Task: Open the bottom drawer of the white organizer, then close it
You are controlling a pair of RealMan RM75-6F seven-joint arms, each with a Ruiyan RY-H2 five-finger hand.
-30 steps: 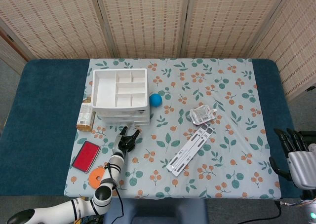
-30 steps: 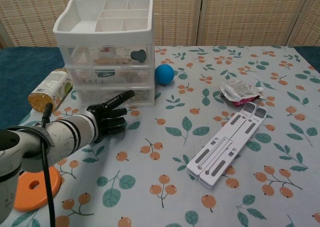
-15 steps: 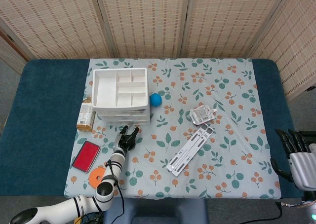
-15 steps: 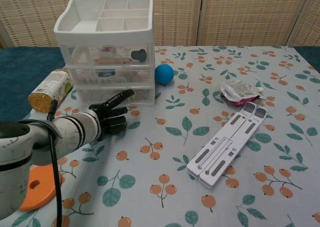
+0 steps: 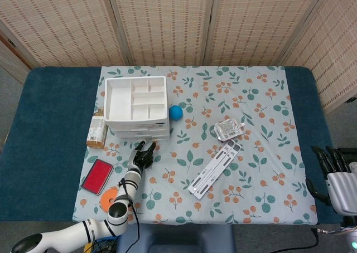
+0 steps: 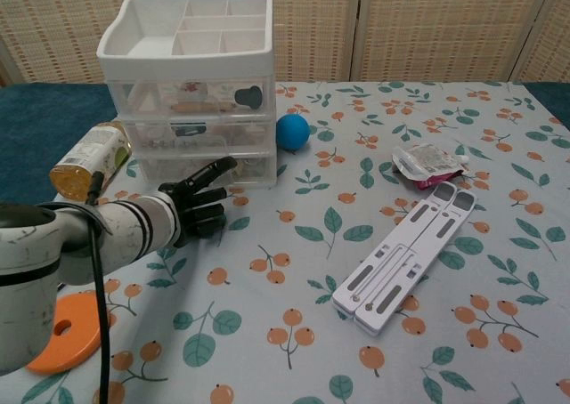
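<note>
Clutter rings the white organizer: bottle, blue ball; empty left hand reaches loosely curled toward its bottom drawer.

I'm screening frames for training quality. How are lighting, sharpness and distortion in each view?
Head view: even, soft light, no glare, sharp to the edges. Chest view: equally even, white organizer crisp, but the near forearm behind the left hand looms large at the left edge, wide-angle stretched; faint shadows only.
</note>
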